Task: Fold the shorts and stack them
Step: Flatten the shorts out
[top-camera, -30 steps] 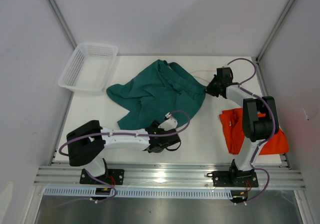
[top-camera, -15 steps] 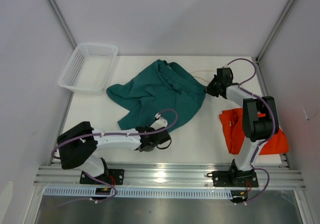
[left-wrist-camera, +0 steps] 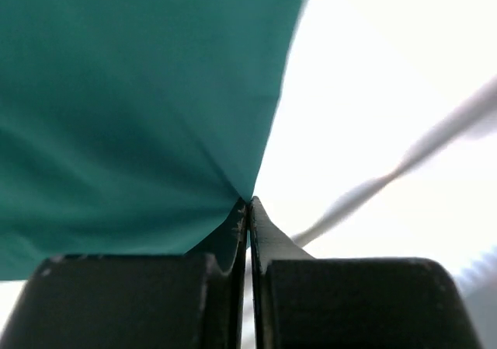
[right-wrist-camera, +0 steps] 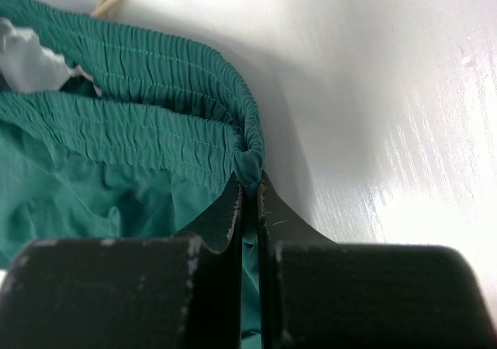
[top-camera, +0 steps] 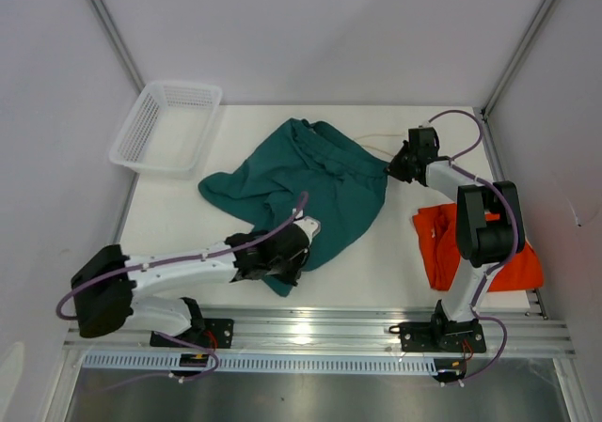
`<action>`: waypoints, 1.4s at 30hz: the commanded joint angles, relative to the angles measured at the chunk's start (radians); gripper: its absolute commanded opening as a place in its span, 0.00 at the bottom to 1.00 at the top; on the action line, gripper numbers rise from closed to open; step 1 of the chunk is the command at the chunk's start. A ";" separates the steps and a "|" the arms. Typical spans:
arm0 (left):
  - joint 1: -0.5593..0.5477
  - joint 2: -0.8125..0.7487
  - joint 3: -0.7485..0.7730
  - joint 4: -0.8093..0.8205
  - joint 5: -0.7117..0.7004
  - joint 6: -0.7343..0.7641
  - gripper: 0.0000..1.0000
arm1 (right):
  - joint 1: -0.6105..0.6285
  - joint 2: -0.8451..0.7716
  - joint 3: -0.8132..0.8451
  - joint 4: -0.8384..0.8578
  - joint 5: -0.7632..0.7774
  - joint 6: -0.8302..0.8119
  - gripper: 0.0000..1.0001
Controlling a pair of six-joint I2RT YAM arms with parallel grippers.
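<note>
The dark teal shorts (top-camera: 301,182) lie spread and rumpled across the middle of the table. My left gripper (top-camera: 282,270) is shut on their near hem corner, which is drawn toward the front edge; in the left wrist view the teal fabric (left-wrist-camera: 132,116) runs into the closed left gripper (left-wrist-camera: 248,203). My right gripper (top-camera: 394,170) is shut on the elastic waistband (right-wrist-camera: 178,131) at the far right end of the shorts, the band pinched in the right gripper (right-wrist-camera: 248,179). The orange shorts (top-camera: 442,248) lie at the right, partly hidden under the right arm.
A white mesh basket (top-camera: 167,127) stands at the back left corner. A pale drawstring (top-camera: 376,142) trails on the table behind the waistband. The metal rail (top-camera: 310,328) with both arm bases runs along the near edge. Walls close in on both sides.
My left gripper has closed on the teal hem and moved toward the front edge, pulling that corner out. The right arm has not moved.
</note>
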 commanded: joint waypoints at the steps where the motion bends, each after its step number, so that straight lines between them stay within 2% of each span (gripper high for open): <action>1: 0.025 -0.139 0.060 0.100 0.301 0.026 0.00 | -0.005 -0.034 -0.007 0.031 0.003 -0.007 0.00; 2: 0.051 -0.158 0.067 0.117 0.387 0.021 0.00 | -0.005 -0.033 -0.007 0.029 0.000 -0.007 0.00; 5: 0.271 -0.184 0.041 0.177 0.568 -0.019 0.00 | -0.005 -0.031 -0.010 0.032 -0.003 -0.006 0.00; 6: 0.402 -0.177 0.030 0.215 0.649 -0.043 0.00 | -0.005 -0.030 -0.008 0.032 -0.003 -0.006 0.00; 8: 0.524 -0.128 -0.047 0.257 0.712 -0.078 0.00 | -0.005 -0.031 -0.012 0.032 -0.003 -0.006 0.00; 9: 0.619 -0.105 -0.100 0.348 0.793 -0.089 0.00 | -0.005 -0.031 -0.013 0.032 -0.003 -0.007 0.00; 10: 0.652 -0.079 -0.126 0.364 0.797 -0.091 0.00 | -0.007 -0.031 -0.013 0.032 -0.003 -0.009 0.00; 12: 0.689 0.009 -0.165 0.337 0.736 -0.071 0.09 | -0.007 -0.030 -0.015 0.032 -0.003 -0.009 0.00; 14: 0.689 0.050 -0.188 0.321 0.650 -0.066 0.30 | -0.007 -0.029 -0.013 0.034 -0.007 -0.007 0.00; 16: 0.689 0.034 -0.205 0.335 0.601 -0.078 0.43 | -0.007 -0.029 -0.013 0.034 -0.009 -0.007 0.00; 17: 0.689 -0.012 -0.226 0.340 0.590 -0.094 0.53 | -0.007 -0.031 -0.015 0.034 -0.007 -0.007 0.00; 20: 0.689 -0.109 -0.220 0.276 0.512 -0.100 0.64 | -0.007 -0.026 -0.013 0.037 -0.010 -0.007 0.00; 25: 0.689 -0.300 -0.136 0.095 0.382 -0.083 0.76 | -0.001 -0.017 -0.013 0.040 -0.010 -0.007 0.00; 28: 0.664 -0.377 -0.110 0.061 0.358 -0.079 0.76 | -0.002 -0.020 -0.015 0.040 -0.006 -0.009 0.00; 31: 0.565 -0.425 -0.082 0.025 0.270 -0.060 0.77 | -0.002 -0.017 -0.015 0.040 -0.006 -0.012 0.00; 32: 0.486 -0.428 -0.058 0.010 0.228 -0.056 0.81 | -0.002 -0.016 -0.015 0.038 -0.006 -0.012 0.00; 33: 0.445 -0.428 -0.042 -0.030 0.154 -0.051 0.82 | -0.002 -0.014 -0.013 0.040 -0.007 -0.012 0.00; 34: 0.358 -0.424 -0.019 -0.063 0.053 -0.048 0.81 | -0.002 -0.014 -0.013 0.038 -0.007 -0.010 0.00; 35: 0.312 -0.422 0.002 -0.064 0.052 -0.049 0.81 | -0.002 -0.014 -0.013 0.038 -0.007 -0.012 0.00; 37: 0.228 -0.422 0.019 -0.091 -0.051 -0.042 0.81 | -0.002 -0.014 -0.015 0.040 -0.007 -0.010 0.00; 38: 0.142 -0.420 0.039 -0.099 -0.080 -0.037 0.81 | -0.002 -0.014 -0.015 0.040 -0.007 -0.013 0.00; 42: -0.065 -0.384 0.074 -0.172 -0.301 -0.059 0.81 | -0.002 -0.011 -0.013 0.040 -0.007 -0.013 0.00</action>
